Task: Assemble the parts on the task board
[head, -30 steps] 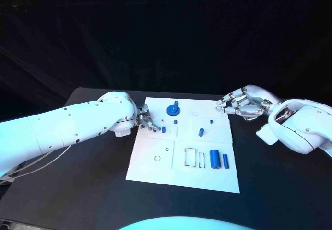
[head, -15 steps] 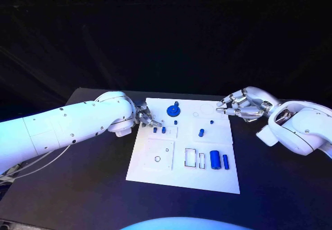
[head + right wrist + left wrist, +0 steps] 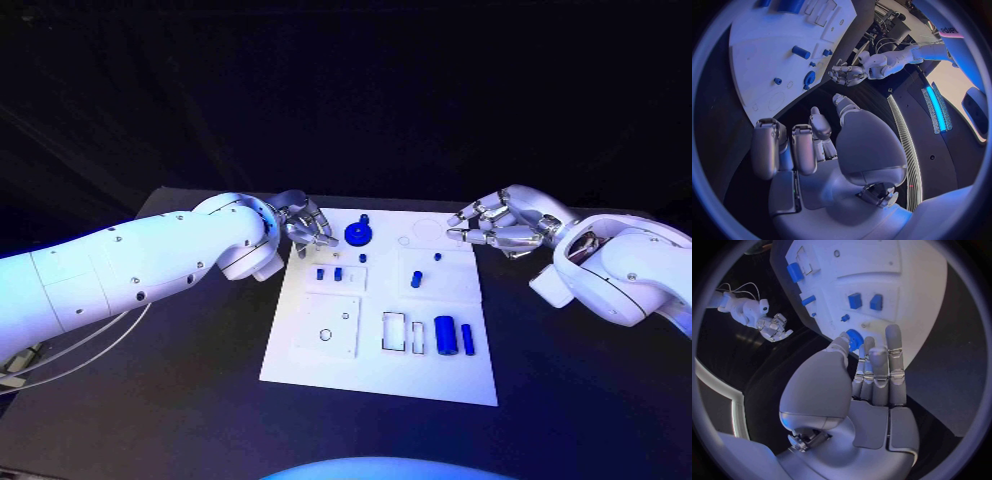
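The white task board (image 3: 332, 350) lies mid-table. My left hand (image 3: 303, 228) hovers at its far left corner beside a blue round disc (image 3: 358, 236), with straight fingers (image 3: 879, 360) holding nothing. Two small blue pieces (image 3: 320, 273) (image 3: 338, 273) stand side by side just in front of that hand. A blue peg (image 3: 415, 279) stands mid-board. A thick blue cylinder (image 3: 446, 335) and a slim one (image 3: 467, 339) lie near the board's right edge. My right hand (image 3: 495, 225) hangs off the board's far right corner, its fingers (image 3: 801, 145) curled around nothing.
Black tabletop (image 3: 577, 400) surrounds the board on all sides. Outlined recesses (image 3: 395, 331) and a small ring hole (image 3: 326, 334) mark the near half of the board. Both white forearms reach in along the board's far corners.
A second small blue piece now stands beside the first. My left hand has let go and drawn back from them toward the board's far left corner. The right hand has barely moved.
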Robot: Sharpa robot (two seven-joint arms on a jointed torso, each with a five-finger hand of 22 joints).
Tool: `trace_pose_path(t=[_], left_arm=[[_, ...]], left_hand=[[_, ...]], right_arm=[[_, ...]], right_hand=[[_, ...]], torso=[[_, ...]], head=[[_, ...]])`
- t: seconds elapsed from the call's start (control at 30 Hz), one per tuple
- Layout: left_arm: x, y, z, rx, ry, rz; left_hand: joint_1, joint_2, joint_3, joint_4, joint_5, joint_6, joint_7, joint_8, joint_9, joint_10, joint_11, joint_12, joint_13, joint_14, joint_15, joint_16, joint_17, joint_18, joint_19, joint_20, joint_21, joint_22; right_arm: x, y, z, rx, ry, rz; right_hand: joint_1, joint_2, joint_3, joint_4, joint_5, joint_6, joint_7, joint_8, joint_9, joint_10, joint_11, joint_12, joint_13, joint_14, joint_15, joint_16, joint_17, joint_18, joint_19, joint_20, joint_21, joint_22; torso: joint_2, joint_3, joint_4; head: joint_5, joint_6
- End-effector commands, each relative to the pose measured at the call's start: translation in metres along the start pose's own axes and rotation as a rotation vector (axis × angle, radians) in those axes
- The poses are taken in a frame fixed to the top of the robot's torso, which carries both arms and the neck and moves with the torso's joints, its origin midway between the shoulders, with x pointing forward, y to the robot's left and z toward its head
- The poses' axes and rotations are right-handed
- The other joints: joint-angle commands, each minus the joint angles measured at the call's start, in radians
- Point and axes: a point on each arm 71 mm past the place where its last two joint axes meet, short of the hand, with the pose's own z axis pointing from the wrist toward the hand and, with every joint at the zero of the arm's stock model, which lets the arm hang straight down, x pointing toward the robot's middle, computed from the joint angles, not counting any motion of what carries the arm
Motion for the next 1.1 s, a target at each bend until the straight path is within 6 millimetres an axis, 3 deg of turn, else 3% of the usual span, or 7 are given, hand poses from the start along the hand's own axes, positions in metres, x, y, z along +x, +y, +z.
trace_pose_path(t=[0.03, 0.2, 0.27, 0.37, 0.53, 0.73, 1.1], left_arm=[[-0.002, -0.026, -0.003, 0.294, -0.088, -0.03], [0.012, -0.041, -0.004, 0.44, -0.095, 0.153], [0.017, -0.044, -0.002, 0.46, -0.085, 0.225], [0.024, -0.046, 0.002, 0.473, -0.068, 0.334], [0.034, -0.048, 0.01, 0.463, -0.041, 0.475], [0.043, -0.05, 0.018, 0.431, -0.008, 0.582], [0.052, -0.049, 0.027, 0.394, 0.022, 0.64]], left_hand=[[0.077, -0.015, 0.039, -0.03, 0.0, 0.02, 0.016, -0.04, -0.061, -0.029, 0.009, -0.053, -0.045, -0.064, 0.013, -0.11, -0.107, 0.013, -0.013, 0.012, -0.052, -0.036], [0.114, -0.048, 0.068, -0.047, 0.002, 0.065, 0.005, -0.088, -0.141, -0.032, 0.011, -0.111, -0.103, -0.038, 0.009, -0.113, -0.139, 0.014, 0.018, 0.013, -0.077, -0.058], [0.11, -0.062, 0.074, -0.045, 0.001, 0.083, -0.003, -0.111, -0.176, -0.014, 0.005, -0.13, -0.127, 0.067, 0.0, 0.029, -0.035, 0.014, 0.075, 0.005, -0.049, -0.048], [0.103, -0.079, 0.082, -0.044, 0.002, 0.113, -0.01, -0.14, -0.222, 0.0, -0.003, -0.154, -0.158, 0.148, -0.005, 0.182, 0.084, -0.008, 0.164, -0.004, 0.077, 0.085], [0.079, -0.094, 0.076, -0.037, 0.0, 0.136, -0.015, -0.166, -0.261, -0.025, 0.001, -0.192, -0.191, 0.19, -0.005, 0.284, 0.166, -0.032, 0.225, -0.006, 0.203, 0.23], [0.063, -0.1, 0.056, -0.036, -0.001, 0.157, -0.02, -0.183, -0.291, -0.038, 0.004, -0.218, -0.218, 0.221, -0.005, 0.355, 0.225, -0.047, 0.26, -0.005, 0.282, 0.321], [0.073, -0.084, 0.054, -0.043, 0.002, 0.179, -0.023, -0.193, -0.309, -0.036, 0.005, -0.226, -0.232, 0.228, -0.005, 0.374, 0.232, -0.053, 0.274, -0.004, 0.318, 0.362]], right_arm=[[-0.001, 0.001, 0.0, -0.015, -0.016, 0.002], [-0.001, 0.001, 0.0, -0.021, -0.021, 0.003], [-0.001, 0.002, 0.0, -0.023, -0.02, 0.003], [-0.001, 0.002, 0.0, -0.026, -0.019, 0.004], [0.0, 0.003, 0.001, -0.028, -0.017, 0.004], [0.001, 0.003, 0.001, -0.03, -0.015, 0.004], [0.002, 0.004, 0.001, -0.033, -0.013, 0.005]], right_hand=[[0.002, 0.011, 0.003, 0.001, 0.006, -0.003, -0.005, 0.004, -0.001, -0.005, -0.003, -0.008, -0.004, 0.066, -0.009, -0.006, 0.111, 0.014, 0.001, -0.005, -0.008, 0.052], [0.007, 0.014, 0.007, -0.002, 0.009, -0.004, -0.005, 0.005, -0.002, -0.011, -0.003, -0.014, -0.009, 0.065, -0.009, -0.008, 0.109, 0.015, -0.001, -0.006, -0.012, 0.049], [0.007, 0.014, 0.007, -0.002, 0.009, -0.004, -0.005, 0.005, -0.002, -0.011, -0.003, -0.014, -0.009, 0.065, -0.009, -0.008, 0.109, 0.015, -0.001, -0.006, -0.012, 0.049], [0.009, 0.014, 0.007, -0.002, 0.01, -0.004, -0.005, 0.005, -0.002, -0.012, -0.003, -0.015, -0.01, 0.065, -0.009, -0.008, 0.11, 0.015, 0.0, -0.006, -0.012, 0.049], [0.009, 0.014, 0.007, -0.002, 0.01, -0.004, -0.005, 0.005, -0.002, -0.012, -0.003, -0.015, -0.01, 0.065, -0.009, -0.008, 0.11, 0.015, 0.0, -0.006, -0.012, 0.049], [0.01, 0.015, 0.008, -0.003, 0.011, -0.004, -0.005, 0.005, -0.003, -0.011, -0.003, -0.014, -0.009, 0.066, -0.009, -0.006, 0.112, 0.015, 0.0, -0.006, -0.011, 0.05], [0.01, 0.015, 0.008, -0.003, 0.011, -0.004, -0.005, 0.005, -0.003, -0.011, -0.003, -0.014, -0.009, 0.066, -0.009, -0.006, 0.112, 0.015, 0.0, -0.006, -0.011, 0.05]], torso=[[0.0, -0.0011, -0.0008], [0.0, -0.0015, -0.0014], [-0.001, -0.0013, -0.0013], [0.0, -0.0013, -0.0002], [0.0, -0.0012, -0.0011], [0.0, -0.0006, -0.0016], [0.0, -0.0009, -0.0003]], head=[[-0.008, 0.006], [-0.012, 0.012], [-0.014, 0.013], [-0.015, 0.015], [-0.015, 0.017], [-0.016, 0.017], [-0.02, 0.018]])
